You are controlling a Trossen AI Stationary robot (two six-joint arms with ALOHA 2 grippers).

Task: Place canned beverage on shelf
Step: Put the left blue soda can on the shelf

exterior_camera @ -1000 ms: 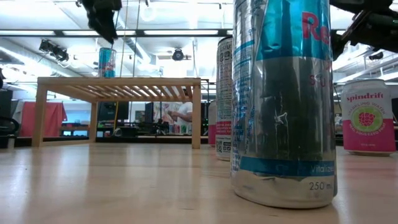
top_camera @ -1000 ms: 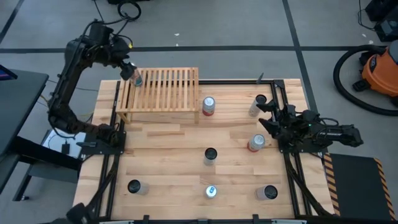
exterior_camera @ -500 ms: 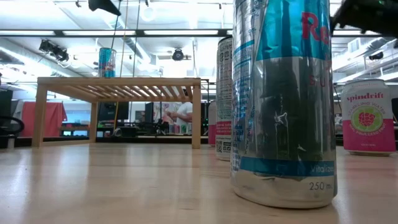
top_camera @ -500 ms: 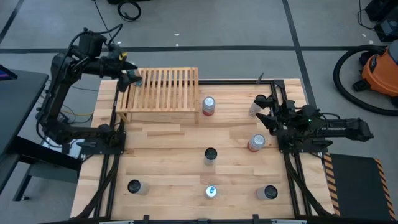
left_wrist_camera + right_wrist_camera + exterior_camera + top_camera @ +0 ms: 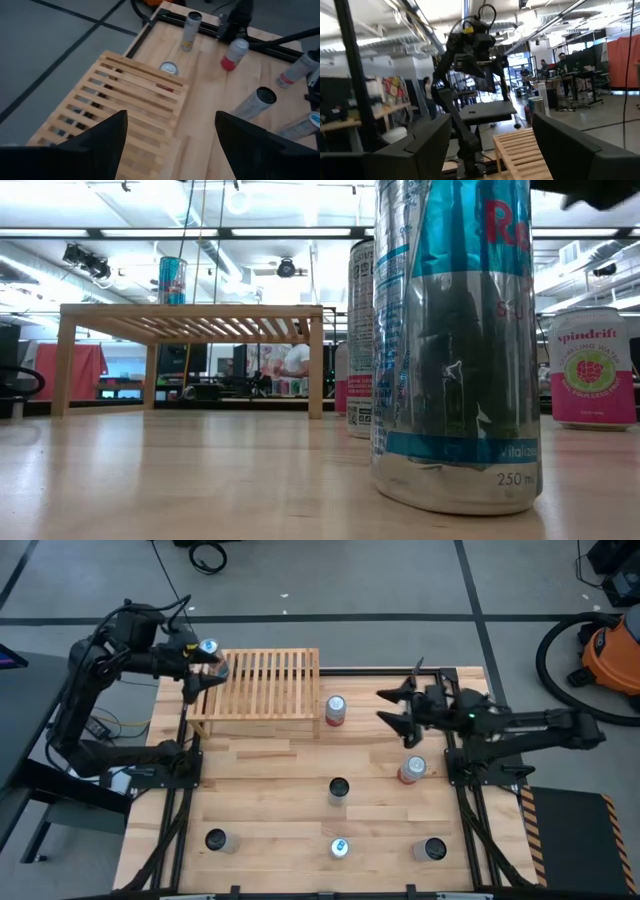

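Observation:
The shelf (image 5: 262, 685) stands at the table's far left. A slim blue can (image 5: 172, 280) stands upright on its slatted top at the far left corner (image 5: 210, 648). My left gripper (image 5: 203, 670) hangs open above that corner, clear of the can, and nothing lies between its fingers in the left wrist view (image 5: 170, 145). My right gripper (image 5: 393, 706) is open and raised over the table's right half, pointing toward the shelf; its wrist view (image 5: 490, 150) shows nothing between the fingers.
Several cans stand on the table: a red-and-white one (image 5: 335, 708) by the shelf's right leg, a pink one (image 5: 411, 769), a dark one (image 5: 338, 789) and three along the near edge (image 5: 340, 847). Black frame rails (image 5: 470, 810) run along both sides.
My left gripper has drawn back from the can on the shelf, up and toward the table's near edge; the can stays upright where it was. My right arm has risen from its low place at the right edge and reached toward the table's middle.

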